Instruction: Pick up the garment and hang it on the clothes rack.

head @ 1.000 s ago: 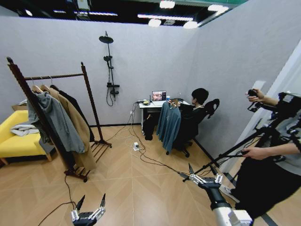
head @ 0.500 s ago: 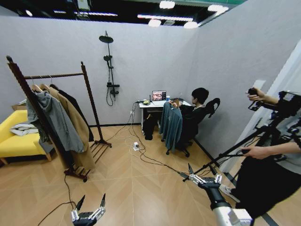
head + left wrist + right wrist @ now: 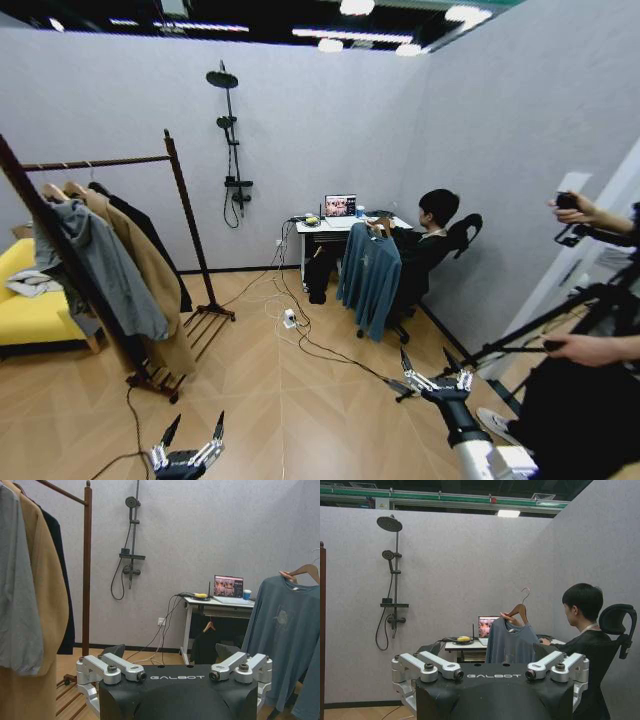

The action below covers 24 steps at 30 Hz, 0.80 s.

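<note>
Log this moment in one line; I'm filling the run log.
left end effector: open, low, empty | right end effector: open, empty | garment: on hanger, person's hand holding | clothes rack: left

The clothes rack [image 3: 110, 260] stands on the left, with coats on its bar. The garment [image 3: 369, 270] hangs far back on the right, held by a seated person's hand. The desk [image 3: 345, 225] is just behind it.
</note>
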Motion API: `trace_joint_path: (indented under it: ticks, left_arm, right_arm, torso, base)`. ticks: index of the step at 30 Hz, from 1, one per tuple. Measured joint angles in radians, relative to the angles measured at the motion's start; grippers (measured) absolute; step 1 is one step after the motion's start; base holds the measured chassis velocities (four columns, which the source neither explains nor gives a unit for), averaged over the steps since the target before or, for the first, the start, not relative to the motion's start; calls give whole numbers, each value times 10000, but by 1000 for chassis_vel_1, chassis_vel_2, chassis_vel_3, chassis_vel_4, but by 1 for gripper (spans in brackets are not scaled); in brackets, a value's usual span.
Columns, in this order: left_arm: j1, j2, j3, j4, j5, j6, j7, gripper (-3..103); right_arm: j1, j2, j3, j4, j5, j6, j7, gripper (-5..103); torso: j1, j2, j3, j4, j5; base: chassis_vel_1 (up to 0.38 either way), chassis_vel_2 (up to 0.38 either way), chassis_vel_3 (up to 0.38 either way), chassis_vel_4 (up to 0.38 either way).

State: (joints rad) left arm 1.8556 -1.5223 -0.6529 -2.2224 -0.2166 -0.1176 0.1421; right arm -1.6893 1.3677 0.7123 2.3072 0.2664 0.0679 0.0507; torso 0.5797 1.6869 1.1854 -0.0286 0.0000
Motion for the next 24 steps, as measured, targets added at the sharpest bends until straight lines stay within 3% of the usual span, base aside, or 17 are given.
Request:
trace_joint_path:
  ticks: [24]
  left_arm:
    - [0,0,1,0,0,0,1,100]
  right_arm:
    - [81,-55,22,-61,23,116,-117,100]
  torso:
    - [11,26,15,0,1]
  base:
    - [-319,310,320,-322]
